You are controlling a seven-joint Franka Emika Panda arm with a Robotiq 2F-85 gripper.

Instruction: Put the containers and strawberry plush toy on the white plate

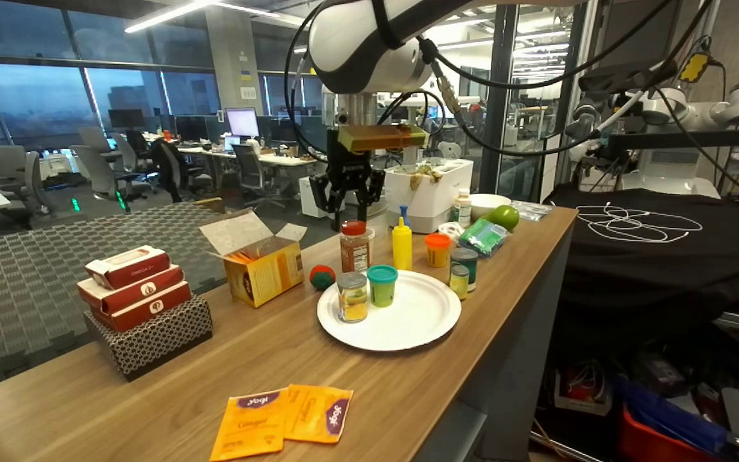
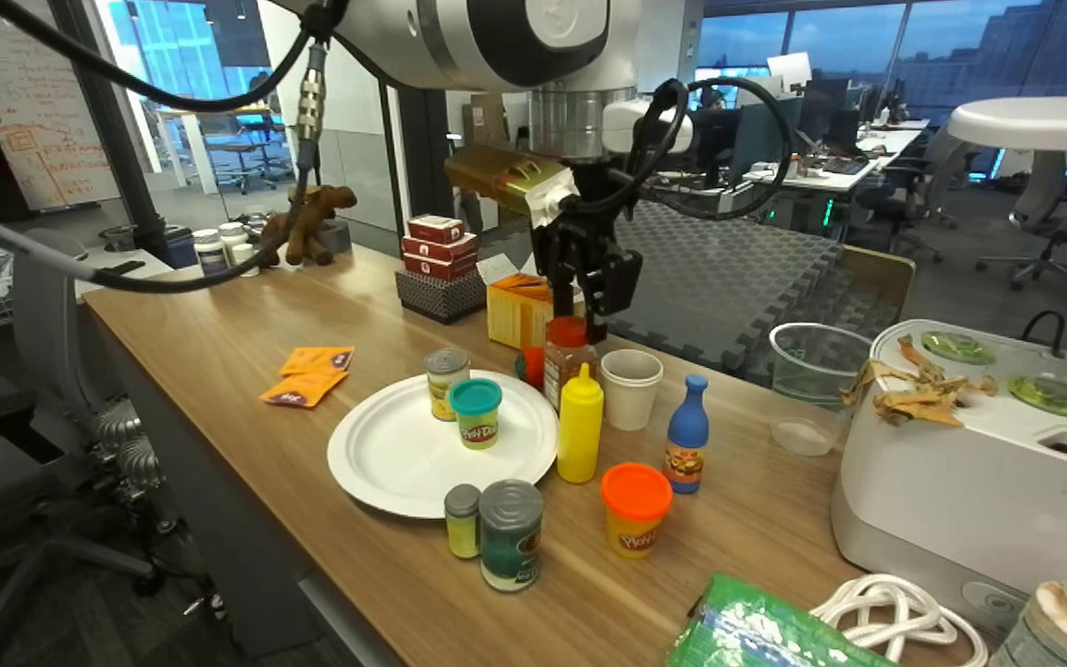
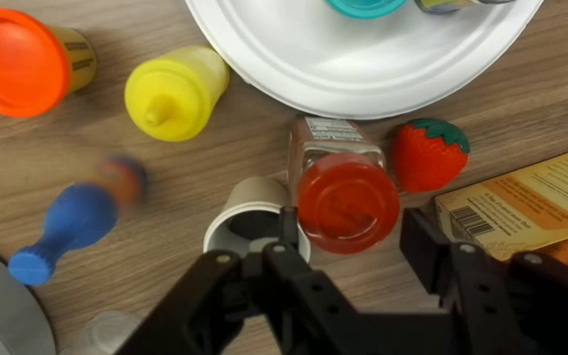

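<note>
Beneath me runs a long brown wood-grain table with a grey side panel. In an exterior view I see broad dark-framed windows filled with dim blue sky, a grey concrete column beside them, and a bright white strip light overhead. Grey patterned floor matting spreads alongside my table; beyond it stand grey office chairs, white-topped desks and a lit pale monitor. A wrinkled black cloth hangs past the panel. In an exterior view, a whiteboard carries red-orange writing.
</note>
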